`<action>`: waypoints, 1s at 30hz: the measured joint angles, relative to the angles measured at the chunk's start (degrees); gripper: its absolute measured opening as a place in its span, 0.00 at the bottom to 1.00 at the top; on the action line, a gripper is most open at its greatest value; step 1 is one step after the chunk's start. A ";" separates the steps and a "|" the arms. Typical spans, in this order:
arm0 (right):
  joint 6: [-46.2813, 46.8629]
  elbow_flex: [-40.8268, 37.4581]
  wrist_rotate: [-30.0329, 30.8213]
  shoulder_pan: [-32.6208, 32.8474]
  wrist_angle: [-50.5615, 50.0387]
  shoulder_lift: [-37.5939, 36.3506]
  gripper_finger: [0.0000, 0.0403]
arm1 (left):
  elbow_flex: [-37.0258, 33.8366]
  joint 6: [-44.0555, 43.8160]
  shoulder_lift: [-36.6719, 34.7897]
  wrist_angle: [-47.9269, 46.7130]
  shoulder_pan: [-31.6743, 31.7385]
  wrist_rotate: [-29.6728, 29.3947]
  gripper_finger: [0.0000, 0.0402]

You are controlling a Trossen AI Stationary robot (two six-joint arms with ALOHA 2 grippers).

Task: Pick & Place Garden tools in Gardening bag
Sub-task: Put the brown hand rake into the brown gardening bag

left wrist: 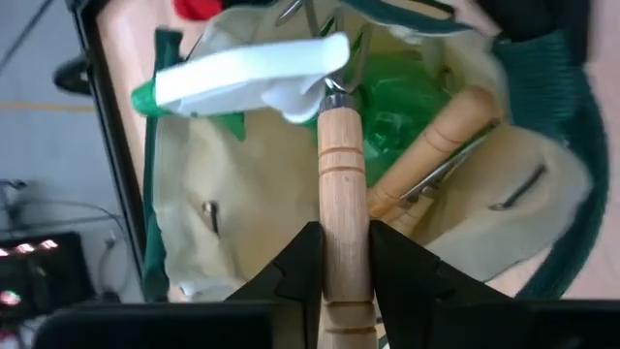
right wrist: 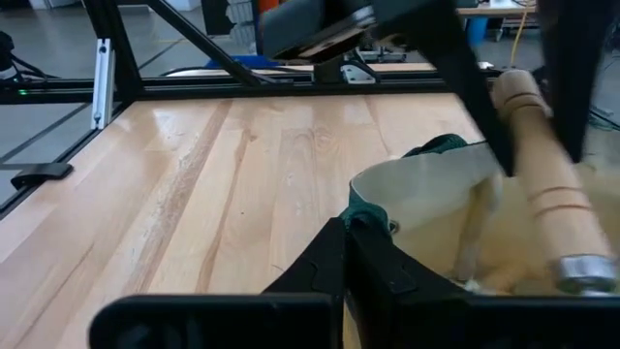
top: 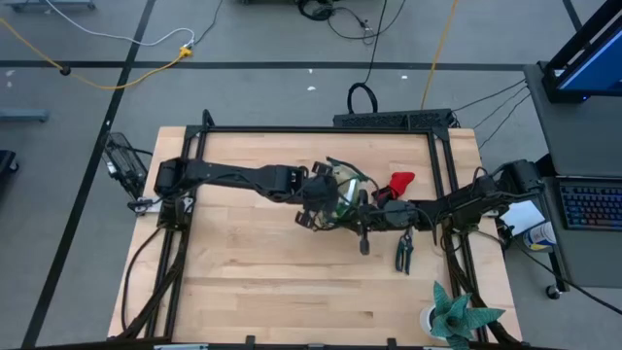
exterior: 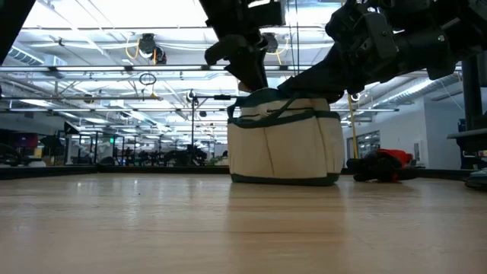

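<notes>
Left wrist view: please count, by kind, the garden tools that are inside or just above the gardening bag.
Wooden-handled tool: 3 (one held by the left gripper, two lying in the gardening bag)
Spray bottle: 1
Total: 4

You have the gardening bag (top: 342, 192) standing near the middle of the bench (top: 253, 292), between the two arms. The left gripper (top: 321, 199) sits over the bag's left edge, gripping a wooden-handled tool (left wrist: 341, 194) that points down into the bag, where a spray bottle (left wrist: 242, 82) and two other wooden handles (left wrist: 441, 141) already lie. The glove (top: 400, 181) lies just right of the bag, the shears (top: 403, 255) nearer the front, and the potted plant (top: 457, 316) at the front right corner.
</notes>
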 joint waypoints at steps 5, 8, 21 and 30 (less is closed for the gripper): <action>0.00 0.00 0.00 0.00 0.00 0.00 0.00 | 0.00 0.24 -0.02 0.11 1.47 0.16 0.27; 0.02 0.00 0.00 0.00 0.00 0.00 0.00 | 0.00 3.53 -0.02 0.43 1.63 -0.81 0.34; 0.02 0.00 0.02 0.00 0.00 0.00 0.00 | 0.00 1.28 -0.10 -0.10 -2.34 -0.60 0.46; 0.46 0.00 -1.64 0.00 0.02 0.00 0.00 | -0.02 1.74 -0.13 -12.01 -4.54 -6.07 0.46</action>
